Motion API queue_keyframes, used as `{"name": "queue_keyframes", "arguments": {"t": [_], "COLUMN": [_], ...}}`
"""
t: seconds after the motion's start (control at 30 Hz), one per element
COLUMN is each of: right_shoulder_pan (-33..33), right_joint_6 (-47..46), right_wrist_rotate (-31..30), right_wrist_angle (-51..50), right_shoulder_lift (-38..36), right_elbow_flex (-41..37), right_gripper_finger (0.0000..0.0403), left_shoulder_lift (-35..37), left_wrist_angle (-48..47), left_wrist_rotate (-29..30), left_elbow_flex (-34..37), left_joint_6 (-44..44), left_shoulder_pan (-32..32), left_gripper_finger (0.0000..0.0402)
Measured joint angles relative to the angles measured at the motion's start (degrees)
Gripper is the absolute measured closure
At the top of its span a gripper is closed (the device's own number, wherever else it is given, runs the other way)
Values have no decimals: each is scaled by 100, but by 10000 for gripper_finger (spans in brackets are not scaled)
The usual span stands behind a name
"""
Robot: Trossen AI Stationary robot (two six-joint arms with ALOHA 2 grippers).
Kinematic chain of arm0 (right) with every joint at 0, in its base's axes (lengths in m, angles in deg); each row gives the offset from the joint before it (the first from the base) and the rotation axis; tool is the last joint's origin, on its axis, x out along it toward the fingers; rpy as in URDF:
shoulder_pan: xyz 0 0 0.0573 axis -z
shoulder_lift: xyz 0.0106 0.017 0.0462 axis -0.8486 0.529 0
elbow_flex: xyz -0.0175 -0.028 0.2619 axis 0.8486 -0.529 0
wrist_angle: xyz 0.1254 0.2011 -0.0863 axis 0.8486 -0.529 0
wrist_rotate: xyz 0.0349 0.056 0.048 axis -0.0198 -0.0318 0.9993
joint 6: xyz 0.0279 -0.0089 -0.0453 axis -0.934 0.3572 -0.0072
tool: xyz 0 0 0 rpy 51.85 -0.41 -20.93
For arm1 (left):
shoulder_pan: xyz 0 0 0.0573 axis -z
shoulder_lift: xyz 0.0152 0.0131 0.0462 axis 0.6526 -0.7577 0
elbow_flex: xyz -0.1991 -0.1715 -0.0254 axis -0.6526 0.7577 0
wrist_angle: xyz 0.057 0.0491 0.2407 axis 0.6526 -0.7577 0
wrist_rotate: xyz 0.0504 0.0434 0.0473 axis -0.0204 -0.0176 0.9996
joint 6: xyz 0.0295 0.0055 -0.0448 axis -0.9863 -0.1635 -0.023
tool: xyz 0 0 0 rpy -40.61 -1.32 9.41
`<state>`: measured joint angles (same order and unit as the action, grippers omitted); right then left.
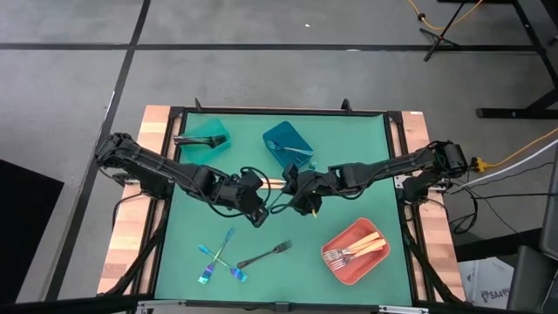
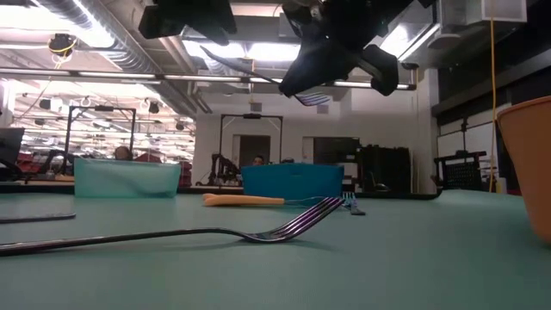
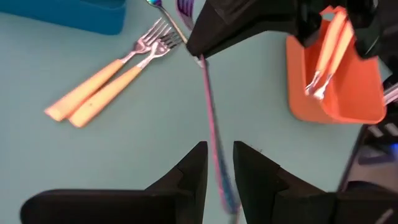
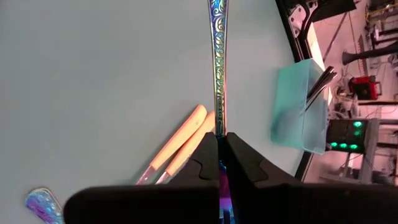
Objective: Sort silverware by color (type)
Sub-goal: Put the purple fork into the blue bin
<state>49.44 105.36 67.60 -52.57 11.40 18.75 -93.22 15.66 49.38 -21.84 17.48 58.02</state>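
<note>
Two claws meet over the middle of the table, with one blue-teal fork (image 4: pixel 217 62) spanning the gap between them, well above the mat. The right claw (image 4: pixel 217 140) is pinched fully shut on one end of it. The left claw (image 3: pixel 219 146) stands part open, its fingers straddling the shaft with a sliver of gap showing on each side, so it does not appear to be clamping.

The fork's long axis runs roughly along the line between the two arms, across the table from right to left. Its patterned handle reaches toward the left arm. The tines stick out past the right claw's fingers, on the side away from the left arm.

The likely risk is the handover. If the right claw lets go before the left has closed, the thin fork would probably slip through and fall onto the gold-handled forks (image 3: pixel 93 93) below. A closure off the shaft's centre could twist the fork and leave it badly angled for dropping into a bin.
</note>
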Motion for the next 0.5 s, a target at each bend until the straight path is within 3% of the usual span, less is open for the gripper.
{"name": "queue_keyframes", "arguments": {"t": [0.13, 0.5], "right_shoulder_pan": [0, 2], "right_joint_6": [68, 336], "right_wrist_rotate": [3, 24], "right_wrist_angle": [6, 66], "right_shoulder_lift": [0, 2], "right_elbow_flex": [0, 0], "right_gripper_finger": [403, 403], "left_shoulder_lift": [-115, -290], "left_wrist_angle": [221, 455], "left_wrist_rotate": [-264, 16], "left_elbow_flex": [1, 1], "left_joint_6": [200, 249], "left_shoulder_pan": [-62, -221], "left_gripper_finger": [330, 330]}}
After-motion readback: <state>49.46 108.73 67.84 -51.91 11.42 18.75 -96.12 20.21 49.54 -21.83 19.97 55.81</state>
